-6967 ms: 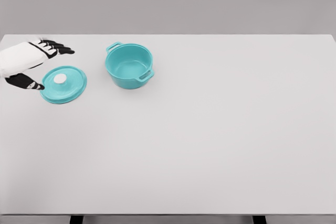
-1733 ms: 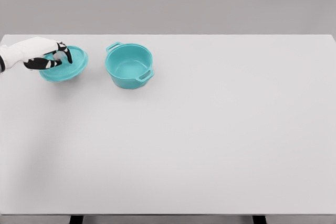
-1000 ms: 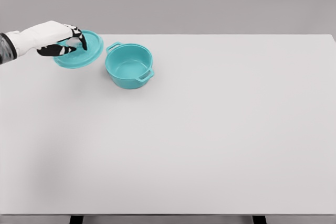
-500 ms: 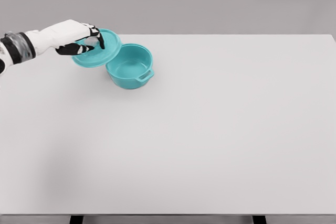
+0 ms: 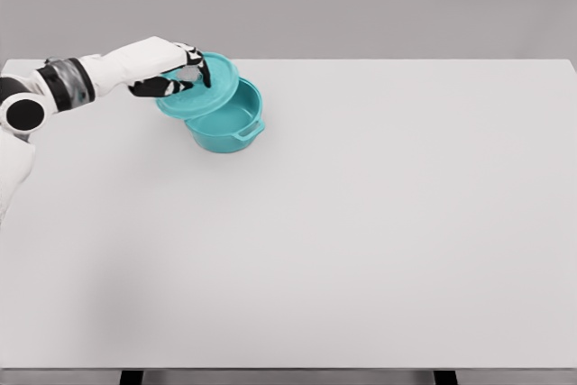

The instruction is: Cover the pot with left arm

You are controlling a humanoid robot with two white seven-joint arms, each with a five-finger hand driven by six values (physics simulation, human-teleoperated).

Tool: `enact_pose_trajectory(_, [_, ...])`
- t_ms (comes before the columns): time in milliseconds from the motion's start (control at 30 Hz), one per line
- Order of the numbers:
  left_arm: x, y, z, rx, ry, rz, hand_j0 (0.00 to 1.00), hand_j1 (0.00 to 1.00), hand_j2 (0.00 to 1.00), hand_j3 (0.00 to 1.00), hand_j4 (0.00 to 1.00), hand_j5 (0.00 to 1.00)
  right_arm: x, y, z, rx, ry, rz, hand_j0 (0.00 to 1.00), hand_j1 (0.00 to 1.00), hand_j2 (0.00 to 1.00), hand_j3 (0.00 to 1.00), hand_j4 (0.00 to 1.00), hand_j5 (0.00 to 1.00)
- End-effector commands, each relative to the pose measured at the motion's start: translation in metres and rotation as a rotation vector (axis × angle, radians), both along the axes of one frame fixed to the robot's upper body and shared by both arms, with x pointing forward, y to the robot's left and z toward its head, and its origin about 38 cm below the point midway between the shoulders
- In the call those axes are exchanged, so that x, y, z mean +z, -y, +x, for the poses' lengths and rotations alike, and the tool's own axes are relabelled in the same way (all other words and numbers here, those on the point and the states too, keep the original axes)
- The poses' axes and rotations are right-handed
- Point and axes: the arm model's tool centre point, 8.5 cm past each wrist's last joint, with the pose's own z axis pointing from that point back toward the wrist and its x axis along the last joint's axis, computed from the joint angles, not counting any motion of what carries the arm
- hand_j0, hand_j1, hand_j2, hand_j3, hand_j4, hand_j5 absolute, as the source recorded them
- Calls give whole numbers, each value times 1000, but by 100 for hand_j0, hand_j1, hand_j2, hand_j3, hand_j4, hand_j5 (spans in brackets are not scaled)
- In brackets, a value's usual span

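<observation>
The pot (image 5: 227, 123) stands on the table (image 5: 379, 223) in its far-left part, toward 10 o'clock from the table's middle. The lid (image 5: 206, 89) hangs tilted over the pot's 10 o'clock rim, leaving the 4 o'clock side uncovered. The left hand (image 5: 171, 72) lies on the lid, its arm running off toward 9 o'clock.

A wide white surface (image 5: 379, 223) fills most of the head view, its far edge meeting a grey backdrop. One thing stands directly on it: a teal two-handled pot (image 5: 230, 129), upright, near the far left part.
</observation>
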Motion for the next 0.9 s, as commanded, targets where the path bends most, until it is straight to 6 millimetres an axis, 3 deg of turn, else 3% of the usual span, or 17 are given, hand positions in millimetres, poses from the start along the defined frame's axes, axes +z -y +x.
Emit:
enact_pose_trajectory(0, [-1,7,1,-7,-4,-18,49,49,49,49,49,49,0,0,0,0,0,0,100,100,100,100,100,100])
enact_pose_trajectory(567, [-19,32,4,-24,-34,-17,49,49,49,49,49,49,0,0,0,0,0,0,100,100,100,100,100,100])
enact_pose_trajectory(867, [-31,30,5,-9,-69,-21,49,49,49,49,49,49,0,0,0,0,0,0,100,100,100,100,100,100])
